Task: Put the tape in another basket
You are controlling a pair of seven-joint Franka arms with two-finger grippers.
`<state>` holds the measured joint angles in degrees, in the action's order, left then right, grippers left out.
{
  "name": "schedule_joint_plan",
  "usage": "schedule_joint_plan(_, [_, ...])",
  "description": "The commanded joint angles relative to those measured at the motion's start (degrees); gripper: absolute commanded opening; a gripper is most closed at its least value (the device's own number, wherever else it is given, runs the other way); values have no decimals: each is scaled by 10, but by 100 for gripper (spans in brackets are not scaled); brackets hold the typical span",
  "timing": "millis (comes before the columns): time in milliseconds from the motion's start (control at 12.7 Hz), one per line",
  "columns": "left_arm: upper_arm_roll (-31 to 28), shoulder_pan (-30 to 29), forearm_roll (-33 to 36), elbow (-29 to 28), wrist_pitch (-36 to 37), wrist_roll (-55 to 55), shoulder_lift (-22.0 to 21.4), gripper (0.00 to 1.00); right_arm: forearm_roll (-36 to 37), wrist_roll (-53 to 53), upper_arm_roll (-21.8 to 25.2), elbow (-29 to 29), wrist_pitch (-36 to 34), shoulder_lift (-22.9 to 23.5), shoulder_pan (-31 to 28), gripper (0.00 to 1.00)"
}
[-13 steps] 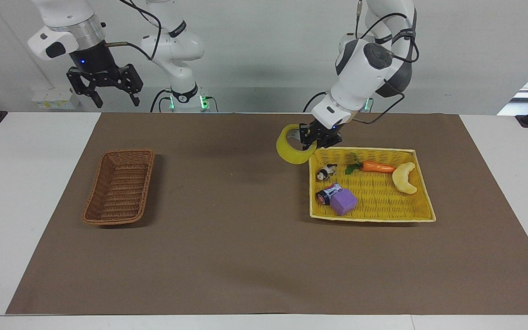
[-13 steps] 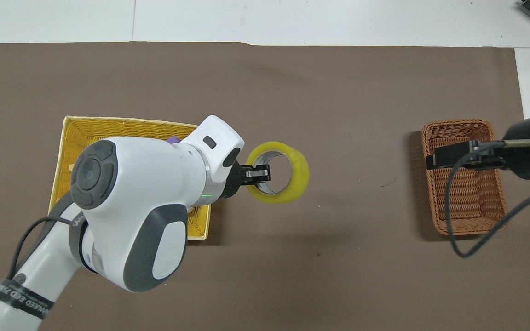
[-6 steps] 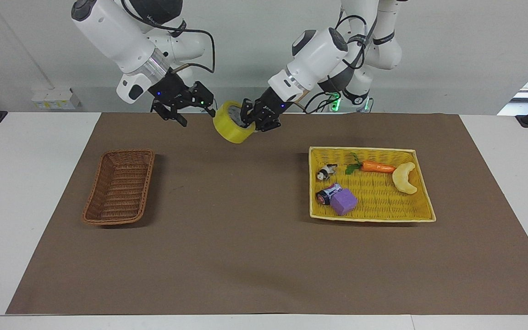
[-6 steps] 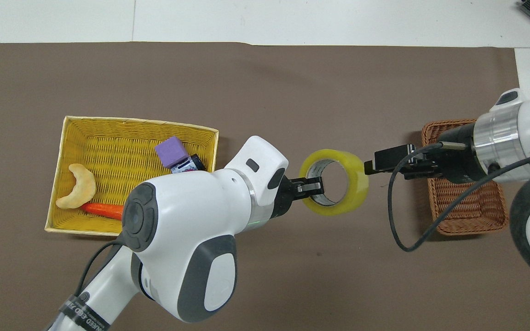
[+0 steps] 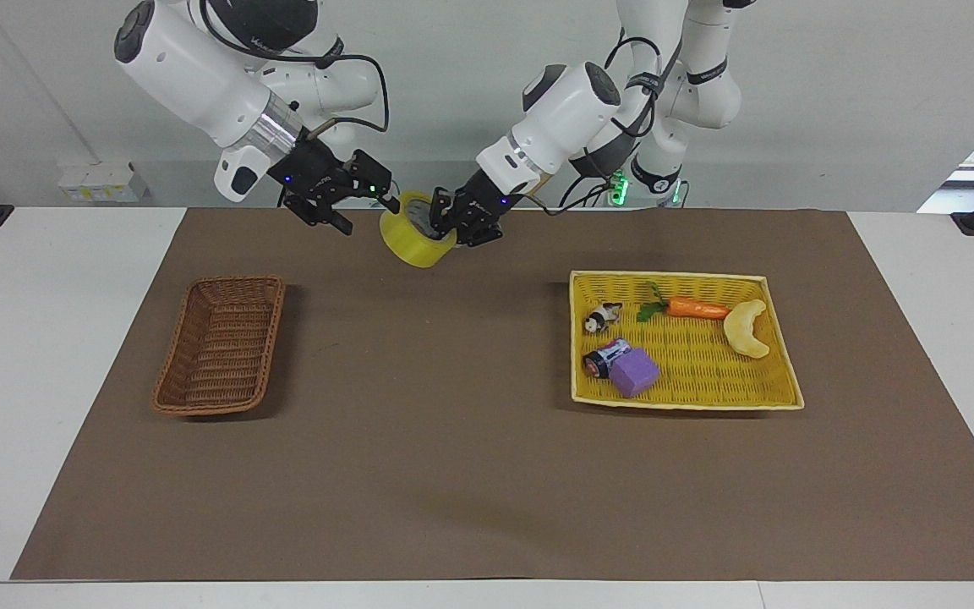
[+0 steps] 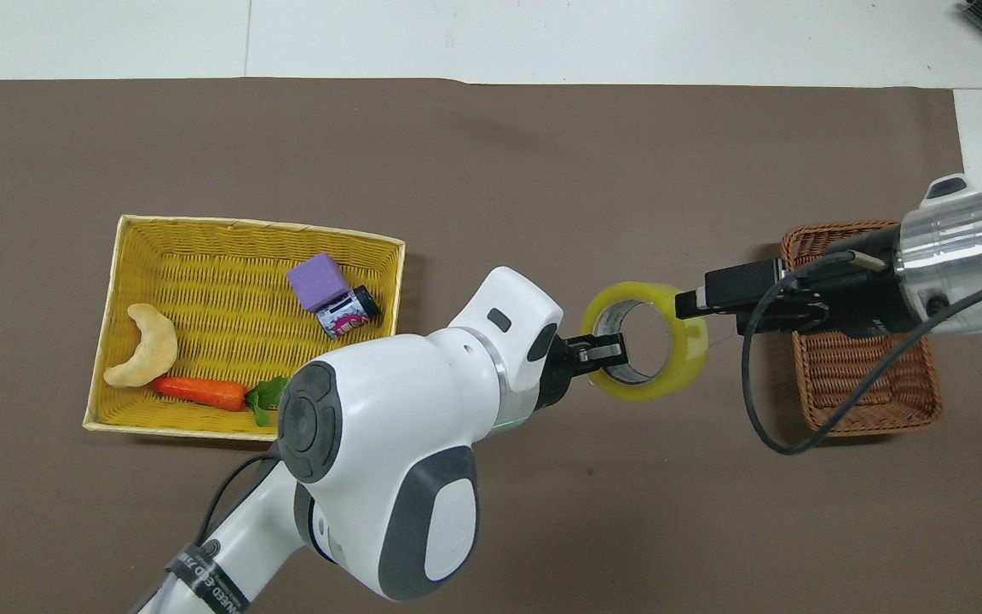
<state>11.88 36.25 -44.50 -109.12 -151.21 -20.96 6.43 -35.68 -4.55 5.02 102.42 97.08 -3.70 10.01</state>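
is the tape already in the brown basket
No, the tape hangs in the left hand, up over the mat, and the brown basket holds nothing.

The left hand grips the yellow translucent roll of packing tape by its rim, raised over the brown mat between the two baskets. The right hand, fingers spread, is at the roll's outer wall. The brown woven wicker basket lies toward the right arm's end.
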Motion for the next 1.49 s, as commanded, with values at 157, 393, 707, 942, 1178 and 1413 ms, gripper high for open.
schedule_joint_plan(157, [26,9,-58,26,-56,-7,15,0,-1,52,-3,27,7,-15,-6,100])
schedule_joint_plan(393, [40,8,-69,36,-93,-25,19,0,-1,46,-3,15,0,-9,-8,9])
schedule_joint_plan(707, [40,1,-63,45,-95,-76,8,74,30,28,-1,-2,-17,-6,-14,0])
schedule_joint_plan(942, [36,-13,-70,35,-77,-111,-26,100,34,27,3,-17,-26,-3,-16,0])
schedule_joint_plan(1178, [34,-67,-67,31,-1,-146,-45,100,49,42,3,-28,-31,-3,-39,0])
schedule_joint_plan(1413, [31,-153,-47,34,140,-139,-55,100,56,119,3,-29,-53,-12,-90,0])
